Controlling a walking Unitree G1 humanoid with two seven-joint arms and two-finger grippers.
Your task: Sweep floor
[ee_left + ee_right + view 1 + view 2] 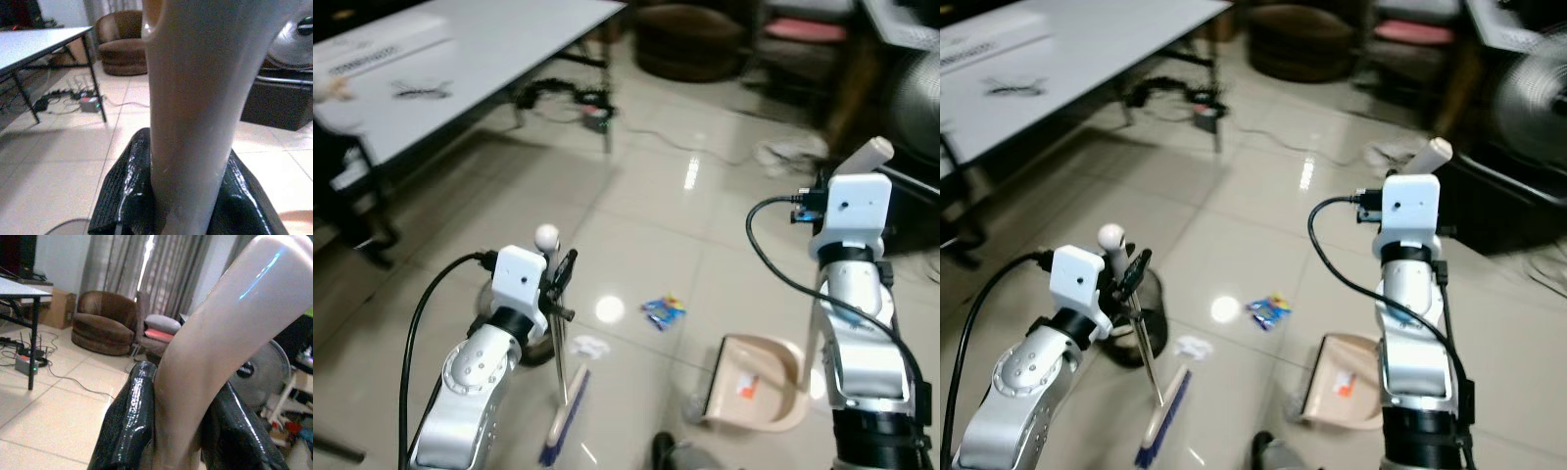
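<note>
Beige dustpan (759,384) handle clamped in right gripper (181,431); broom (566,406) shaft clamped in left gripper (183,205); blue wrapper (663,311) on tiles between.

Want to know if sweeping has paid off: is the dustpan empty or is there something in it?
Not empty. The dustpan rests on the floor with a small orange-and-white scrap in its tray; a blue wrapper lies outside it.

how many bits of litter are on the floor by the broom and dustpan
2 that I can make out: a blue wrapper on the tile beyond the dustpan, and a white scrap beside the broom head. More may be hidden behind the arms.
</note>
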